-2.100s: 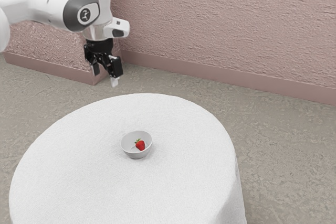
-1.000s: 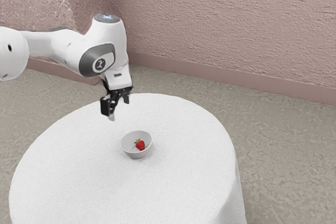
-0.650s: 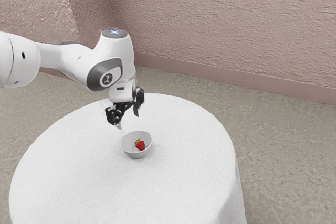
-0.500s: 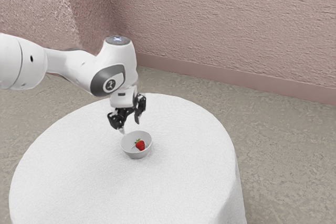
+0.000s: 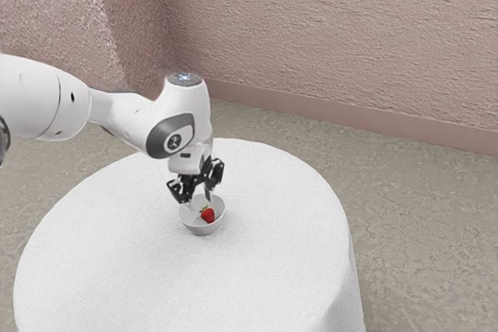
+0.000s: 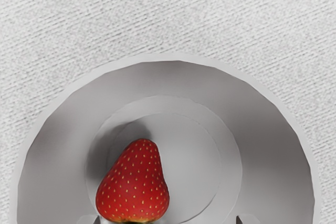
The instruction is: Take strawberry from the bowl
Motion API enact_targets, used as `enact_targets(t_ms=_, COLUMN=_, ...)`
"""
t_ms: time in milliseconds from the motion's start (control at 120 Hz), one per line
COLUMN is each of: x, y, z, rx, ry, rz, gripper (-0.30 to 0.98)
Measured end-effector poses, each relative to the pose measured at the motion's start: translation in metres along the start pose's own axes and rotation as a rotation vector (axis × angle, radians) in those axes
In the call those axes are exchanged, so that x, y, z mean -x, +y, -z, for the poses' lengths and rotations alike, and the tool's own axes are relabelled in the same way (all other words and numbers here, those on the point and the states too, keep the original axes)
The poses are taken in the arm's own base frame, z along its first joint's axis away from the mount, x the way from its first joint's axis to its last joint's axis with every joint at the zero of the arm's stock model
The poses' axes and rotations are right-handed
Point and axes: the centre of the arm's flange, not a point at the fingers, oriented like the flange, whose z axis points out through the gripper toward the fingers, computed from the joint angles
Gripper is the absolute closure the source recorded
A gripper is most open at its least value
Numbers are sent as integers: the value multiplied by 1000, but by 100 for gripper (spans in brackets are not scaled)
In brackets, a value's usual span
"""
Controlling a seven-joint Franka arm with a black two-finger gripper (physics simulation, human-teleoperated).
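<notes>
While above strawberry (image 6: 134,184), arm (image 5: 128,110) (round logo (image 5: 175,142)).

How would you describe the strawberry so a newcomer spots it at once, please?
Find the round table with its white cloth. On it stands a pale grey bowl. The strawberry lies inside: small, tapered, with green leaves, its bright red unlike the bowl's grey.

Bowl (image 5: 204,230) stands on table (image 5: 280,270), nearer its far edge in the exterior view. Strawberry (image 6: 133,187) lies in bowl, off-centre. Gripper (image 5: 200,200) is at bowl's mouth; arm (image 5: 117,106) enters from the exterior view's left. Wall (image 5: 350,36) stands behind table, floor (image 5: 420,215) between.
</notes>
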Motion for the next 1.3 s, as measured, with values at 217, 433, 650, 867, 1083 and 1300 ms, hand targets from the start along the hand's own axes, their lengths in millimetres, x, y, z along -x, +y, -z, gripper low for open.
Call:
enact_targets(t_ms=217, x=-1, y=-8, z=-15, rx=-1, ry=4, rz=-29, gripper=43)
enact_targets(t_ms=433, x=-5, y=-13, z=-31, rx=5, ry=10, rz=-53, gripper=43)
enact_targets(t_ms=650, x=-5, y=-17, z=-43, rx=10, ry=14, rz=-66, gripper=41)
enact_targets(t_ms=867, x=-19, y=-23, z=-19, rx=-38, ry=1, rz=-88, gripper=68)
enact_targets(t_ms=1083, x=-74, y=-31, z=78, rx=-159, ry=-39, rz=-164, gripper=68)
enact_targets(t_ms=1300, x=-145, y=-57, z=69, rx=-155, ry=28, rz=-240, gripper=63)
